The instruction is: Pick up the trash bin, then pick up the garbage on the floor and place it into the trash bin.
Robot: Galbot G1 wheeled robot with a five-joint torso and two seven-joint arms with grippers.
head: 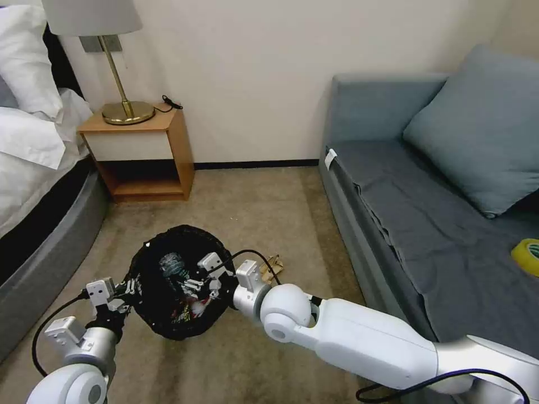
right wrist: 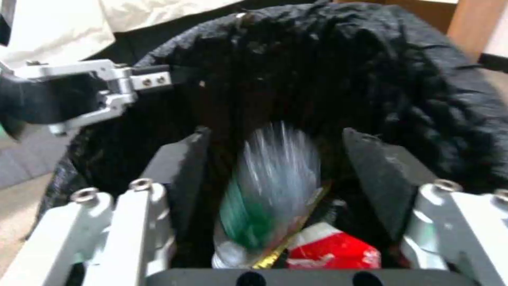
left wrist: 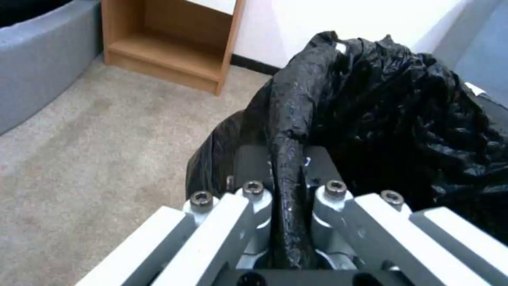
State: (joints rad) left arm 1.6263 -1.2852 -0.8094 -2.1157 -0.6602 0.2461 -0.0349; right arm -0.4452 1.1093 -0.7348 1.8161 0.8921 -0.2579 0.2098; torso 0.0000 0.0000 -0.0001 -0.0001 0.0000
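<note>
Item: small round trash bin lined with crinkly black plastic bag, carried above the beige carpet in the near-left of the scene, its mouth tilted toward the robot. Holder: left gripper, fingers clamped on a bunched fold of the bag at the bin's left rim; the same gripper shows at the bin's edge in the right wrist view. Working tool: right gripper, jaws spread wide over the bin's mouth and holding nothing; it reaches in from the right in the head view. Step in hand, as judged: dropping the small clear bottle with green label and white cap, which appears blurred between the spread fingers, apparently falling free. To do it well: keep the right gripper centred over the opening until the piece has cleared the fingers, and keep the left grip firm and the bin level, since the hold is on thin bag film that could slip. Contents of bin: the bottle; a red-white snack wrapper beneath it; a gold-edged wrapper sliver between them, its full pattern not discernible. Outstanding: crumpled brown paper on the carpet just right of the bin, beside the right wrist.
</note>
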